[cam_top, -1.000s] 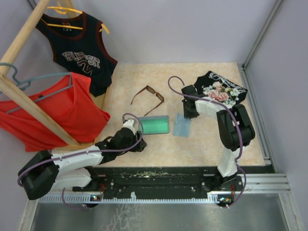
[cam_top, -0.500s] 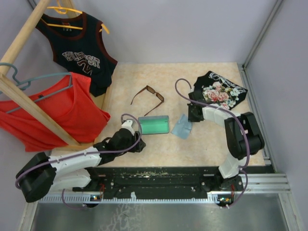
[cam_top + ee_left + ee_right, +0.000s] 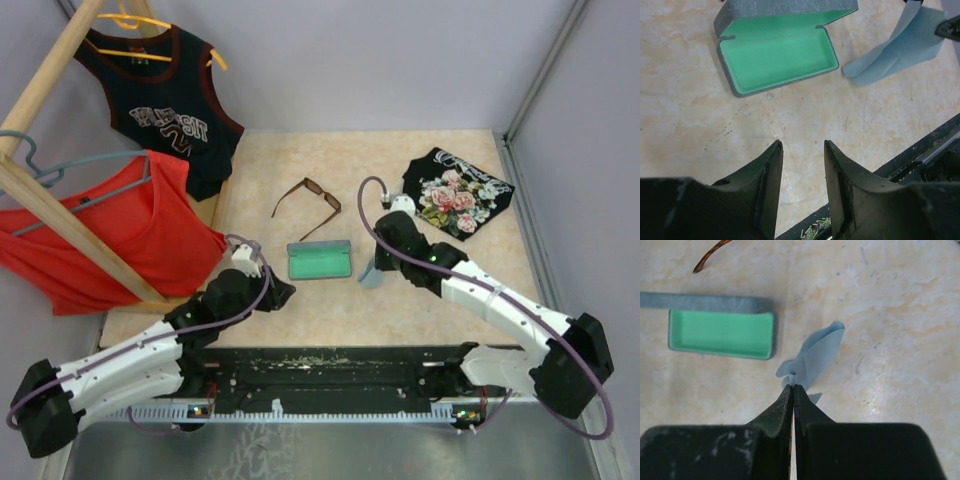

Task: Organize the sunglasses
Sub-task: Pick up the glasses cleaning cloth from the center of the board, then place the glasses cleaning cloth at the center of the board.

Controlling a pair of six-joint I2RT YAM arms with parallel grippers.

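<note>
Right end effector (image 3: 792,386) is pinching the light blue cloth (image 3: 816,354) between fingers pressed tightly together. The soft fabric is hanging in a loose fold, with its lower end seeming to rest on the bench (image 3: 900,315). Left end effector (image 3: 802,146) is hovering low near the front edge of the bench, its dark fingers standing partly spread with nothing between them. The sunglasses (image 3: 311,203) are lying unfolded on the mottled beige surface, farther back than both end effectors. They are sitting just behind the open case (image 3: 320,260) and well apart from either pair of fingers. Only one thin brown temple tip is showing in the right wrist view. The case is oblong, with a finely textured grey shell and a smooth green lining.
</note>
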